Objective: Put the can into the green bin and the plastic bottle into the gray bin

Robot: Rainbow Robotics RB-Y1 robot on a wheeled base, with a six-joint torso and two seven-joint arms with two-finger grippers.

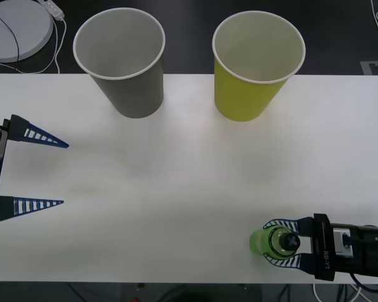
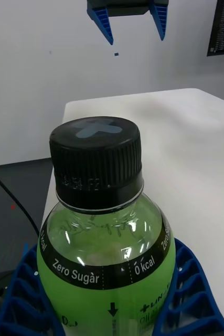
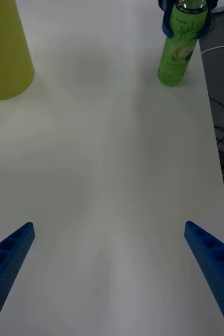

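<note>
Right tool (image 1: 278,241) around plastic bottle (image 1: 269,242)

A white table (image 1: 176,189); beyond it, a round white disc (image 1: 16,28).

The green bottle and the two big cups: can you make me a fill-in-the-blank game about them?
1. The right gripper is closed around the plastic ____.
2. The gray bin stands to the ____ of the green bin.
3. The plastic bottle's screw cap is ____.
4. The left gripper's fingers are spread ____.

Missing words: bottle; left; black; open
</note>
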